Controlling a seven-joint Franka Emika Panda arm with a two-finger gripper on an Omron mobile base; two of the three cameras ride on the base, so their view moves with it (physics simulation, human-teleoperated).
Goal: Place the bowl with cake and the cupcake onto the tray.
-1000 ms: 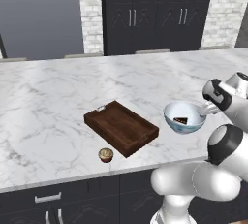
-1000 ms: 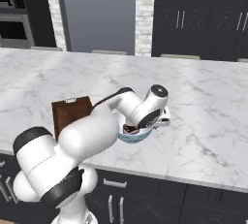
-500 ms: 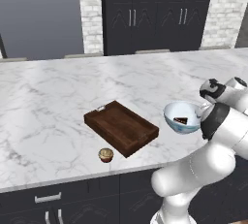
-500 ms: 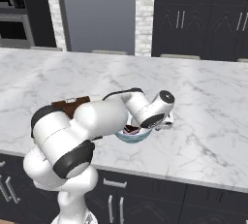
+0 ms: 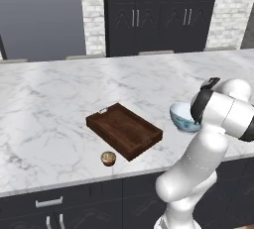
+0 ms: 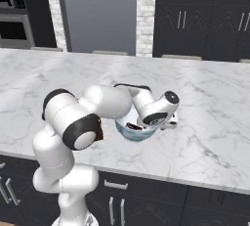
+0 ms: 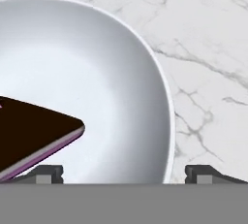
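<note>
The pale bowl with cake [image 7: 97, 82] lies close under my hand, and its dark cake wedge [image 7: 34, 138] shows at the left. My gripper [image 7: 123, 174] is open and straddles the bowl's rim: one fingertip [image 7: 46, 173] is over the inside, the other over the marble outside. From the base, the bowl [image 5: 179, 116] [image 6: 129, 132] peeks out from behind my wrist. The dark wooden tray [image 5: 124, 130] sits empty to the bowl's left. The small cupcake [image 5: 108, 158] stands by the tray's near corner, close to the counter edge.
Everything rests on a white marble counter [image 5: 49, 104] with dark drawers below its front edge. Dark cabinets and a brick wall stand behind. My own arm [image 6: 97, 105] arches over the bowl and hides the tray in the right base view.
My arm has folded over the bowl and the hand has come down closer to its rim. The bowl has shifted and tipped a little; tray and cupcake have stayed put. The jaws stay wide apart.
</note>
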